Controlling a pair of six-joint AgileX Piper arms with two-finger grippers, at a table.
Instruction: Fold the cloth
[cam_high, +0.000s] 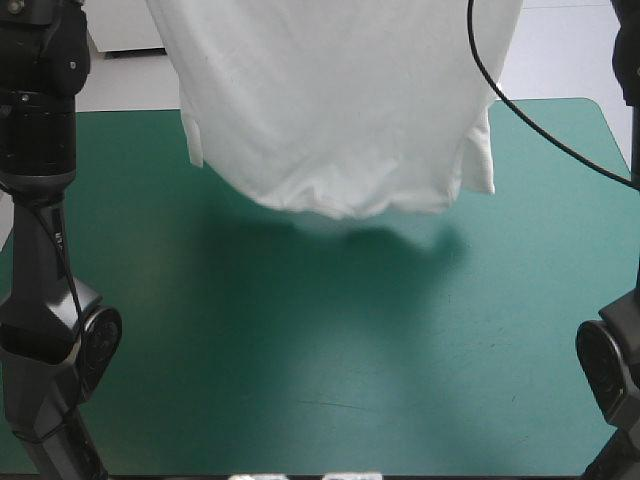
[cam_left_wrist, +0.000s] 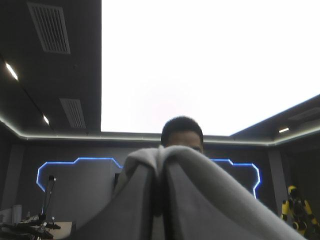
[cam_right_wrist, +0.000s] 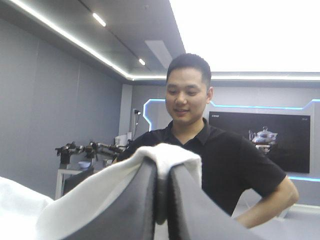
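The white T-shirt (cam_high: 340, 100) hangs spread above the far half of the teal-green table (cam_high: 300, 350). Its lower hem sags just over the cover and both sleeves dangle at the sides. Both arms are raised out of the high view's upper edge, so neither gripper shows there. In the left wrist view my left gripper (cam_left_wrist: 162, 157) is shut on the T-shirt (cam_left_wrist: 200, 170), cloth draped over the black fingers (cam_left_wrist: 135, 210). In the right wrist view my right gripper (cam_right_wrist: 162, 162) is likewise shut on the T-shirt (cam_right_wrist: 100, 195), white fabric bunched over its fingers (cam_right_wrist: 130, 210).
The near half of the table lies bare under the hanging shirt's shadow. A black cable (cam_high: 540, 130) runs down from the right arm across the far right corner. The arm bases stand at the near left (cam_high: 50, 340) and near right (cam_high: 610, 370).
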